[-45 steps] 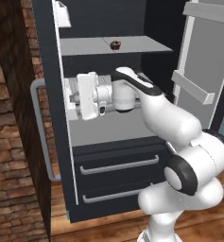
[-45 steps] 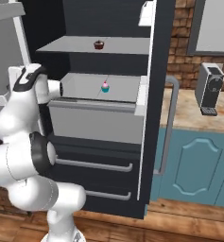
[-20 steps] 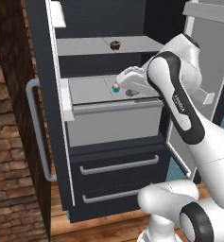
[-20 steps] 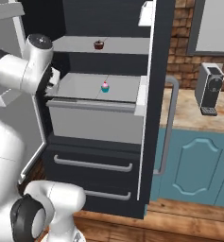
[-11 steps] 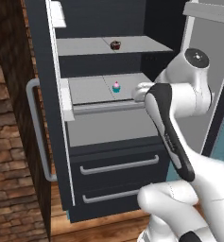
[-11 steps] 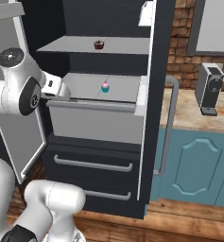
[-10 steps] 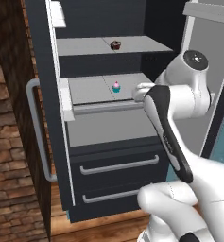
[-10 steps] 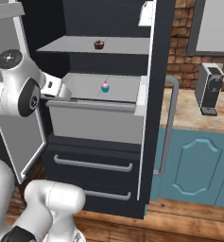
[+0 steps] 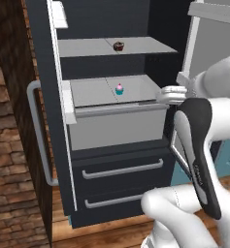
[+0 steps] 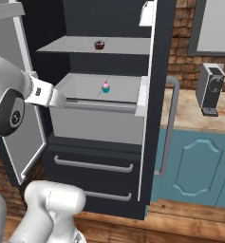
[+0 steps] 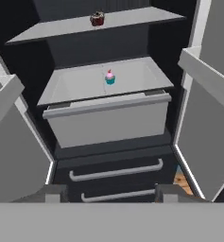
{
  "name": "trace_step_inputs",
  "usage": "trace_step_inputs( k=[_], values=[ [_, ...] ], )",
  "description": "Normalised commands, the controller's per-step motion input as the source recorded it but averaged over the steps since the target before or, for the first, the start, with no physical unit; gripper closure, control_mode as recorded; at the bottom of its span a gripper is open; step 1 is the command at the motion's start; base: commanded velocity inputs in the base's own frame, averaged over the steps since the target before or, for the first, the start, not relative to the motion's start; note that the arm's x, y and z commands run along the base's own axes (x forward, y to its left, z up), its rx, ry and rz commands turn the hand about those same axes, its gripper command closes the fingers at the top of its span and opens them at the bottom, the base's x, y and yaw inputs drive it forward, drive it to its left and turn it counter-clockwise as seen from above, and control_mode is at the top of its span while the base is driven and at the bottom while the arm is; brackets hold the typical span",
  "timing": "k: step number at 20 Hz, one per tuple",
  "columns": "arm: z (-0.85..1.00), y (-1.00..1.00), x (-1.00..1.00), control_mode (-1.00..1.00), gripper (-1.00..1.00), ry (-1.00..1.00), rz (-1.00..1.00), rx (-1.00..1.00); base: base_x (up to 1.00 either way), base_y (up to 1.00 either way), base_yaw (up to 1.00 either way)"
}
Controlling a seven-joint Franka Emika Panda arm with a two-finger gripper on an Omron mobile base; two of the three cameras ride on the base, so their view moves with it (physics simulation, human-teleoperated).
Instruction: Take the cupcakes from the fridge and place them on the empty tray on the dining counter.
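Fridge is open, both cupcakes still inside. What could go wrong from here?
1. The pink cupcake is tiny and stands loose on the grey compartment top; a slightly off approach by the gripper may tip or push it back.
2. The chocolate cupcake sits higher on the upper shelf; reaching it risks bumping the shelf edge.
3. The open fridge doors flank the arm, so a wide swing may hit them.
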Motion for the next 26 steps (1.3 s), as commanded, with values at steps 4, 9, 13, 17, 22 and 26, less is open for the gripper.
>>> trace_step_inputs(
  k=[4,9,13,17,22,26],
  values=[
    [0.62,-0.04,-0.52,-1.0,-1.0,0.0,0.22,0.0,0.0,0.0,0.0],
    [0.12,0.0,-0.6,-1.0,-1.0,-0.12,0.09,-0.02,0.0,0.0,0.0],
    [-0.21,0.16,-0.31,-1.0,-1.0,-0.08,0.01,-0.01,0.0,0.0,0.0],
    [0.0,0.02,-0.03,1.0,-1.0,-0.01,-0.04,0.0,0.23,0.0,-0.04],
    [0.0,0.0,0.0,1.0,-1.0,0.0,0.0,0.0,1.0,0.16,-0.06],
    [0.0,0.0,0.0,1.0,-1.0,0.0,0.0,0.0,1.0,0.31,-0.09]
  ],
)
